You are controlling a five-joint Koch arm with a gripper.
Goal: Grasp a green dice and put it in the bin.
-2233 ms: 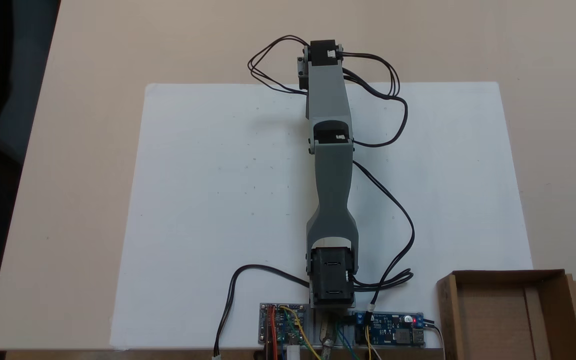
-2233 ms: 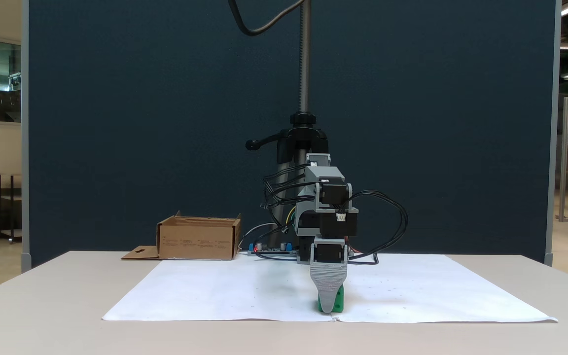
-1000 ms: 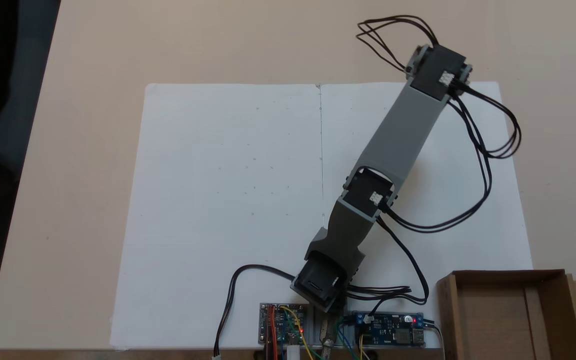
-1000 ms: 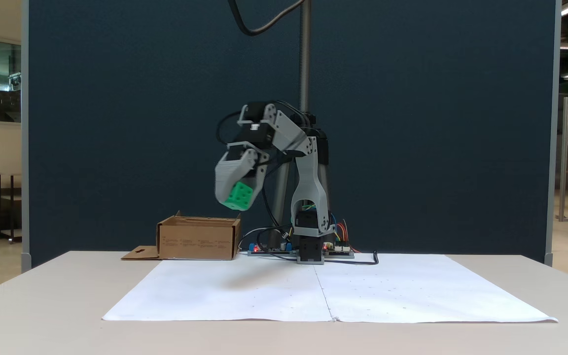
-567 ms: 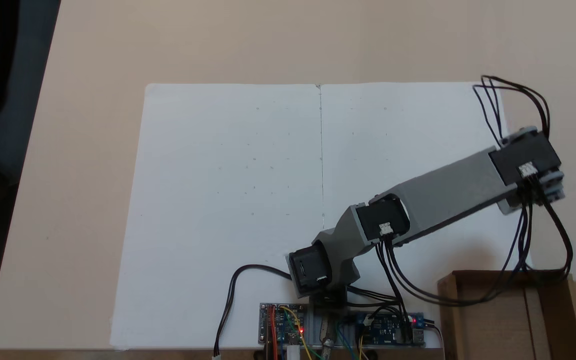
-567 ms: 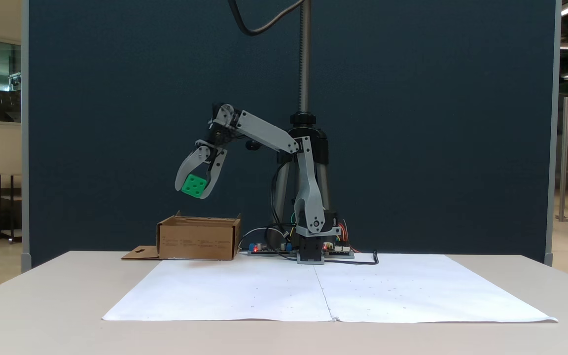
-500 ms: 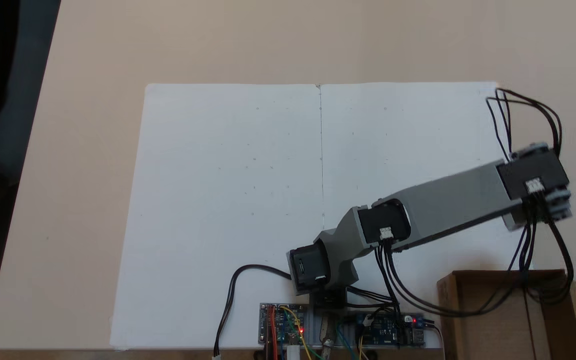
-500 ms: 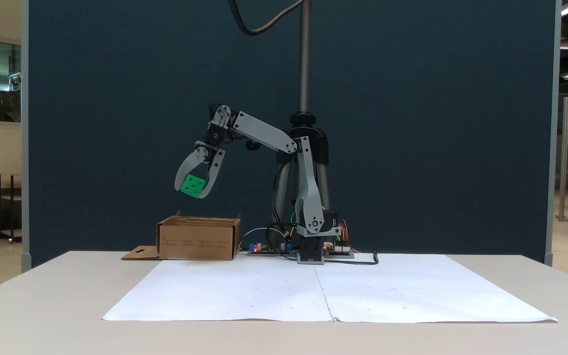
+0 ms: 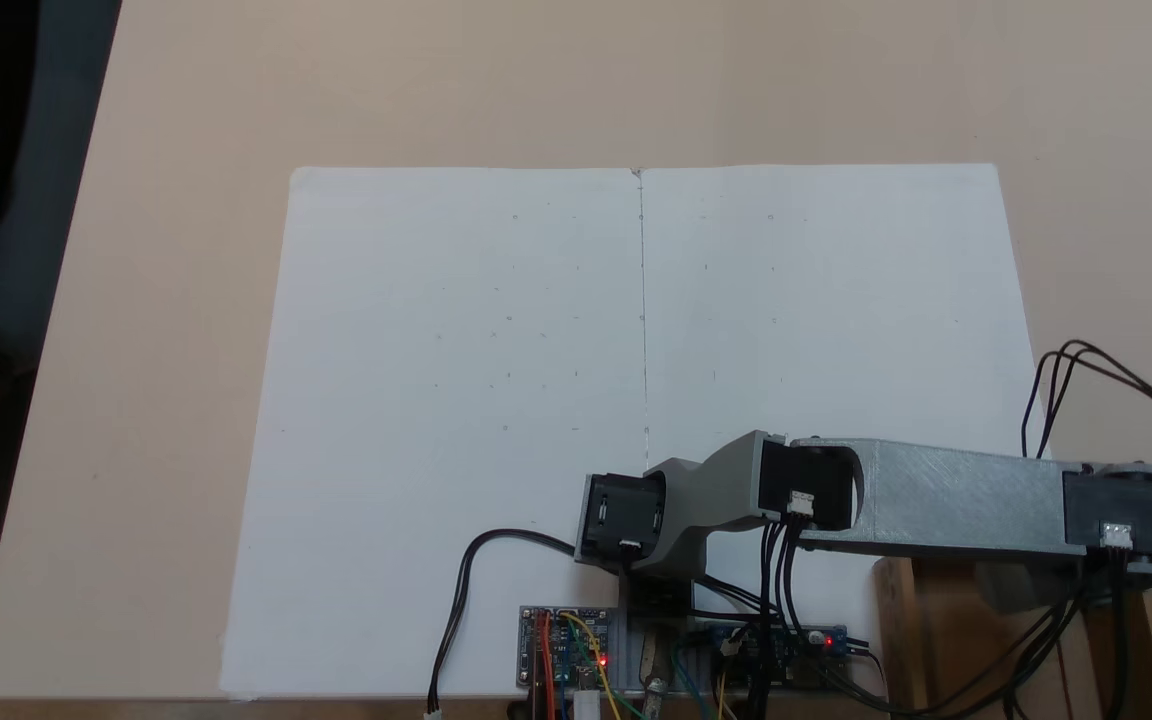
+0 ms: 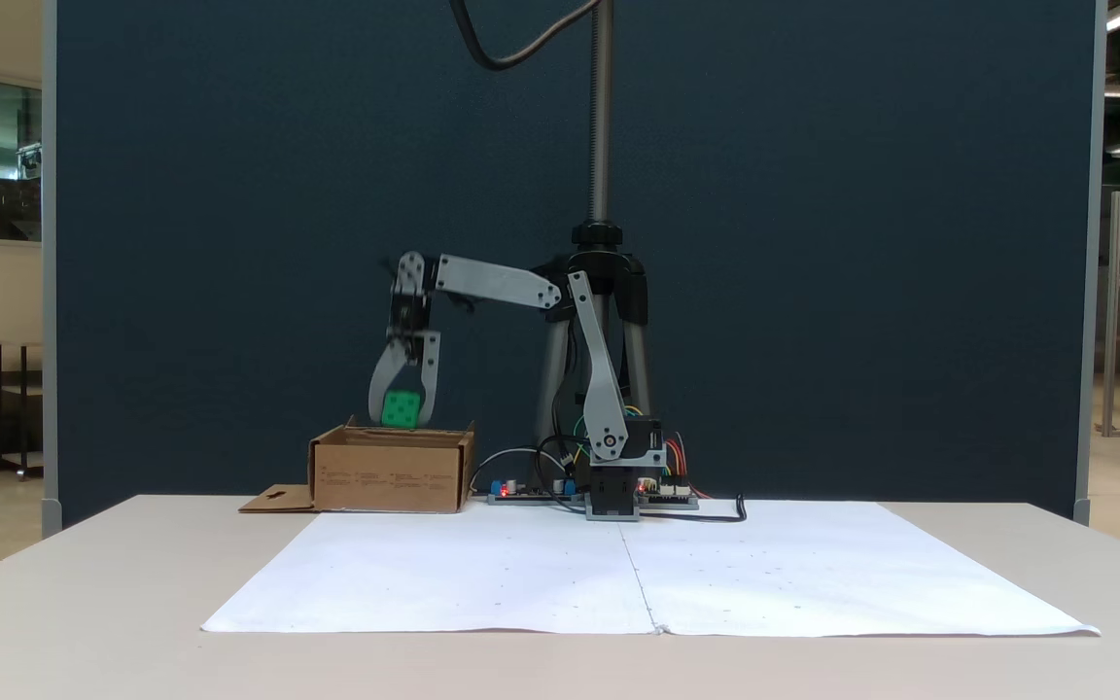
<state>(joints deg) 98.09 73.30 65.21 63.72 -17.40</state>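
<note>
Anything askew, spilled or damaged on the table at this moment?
Nothing stands out. The gripper is shut on the small bright green cube-shaped dice just above the rim of the brown cardboard box, and the white paper sheets lie flat on the beige table.

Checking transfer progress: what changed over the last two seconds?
The gripper lifted the green dice off the white paper, swung across to the cardboard box and lowered it to just above the rim, jaws still closed on it. Box, paper and circuit boards unchanged.
</note>
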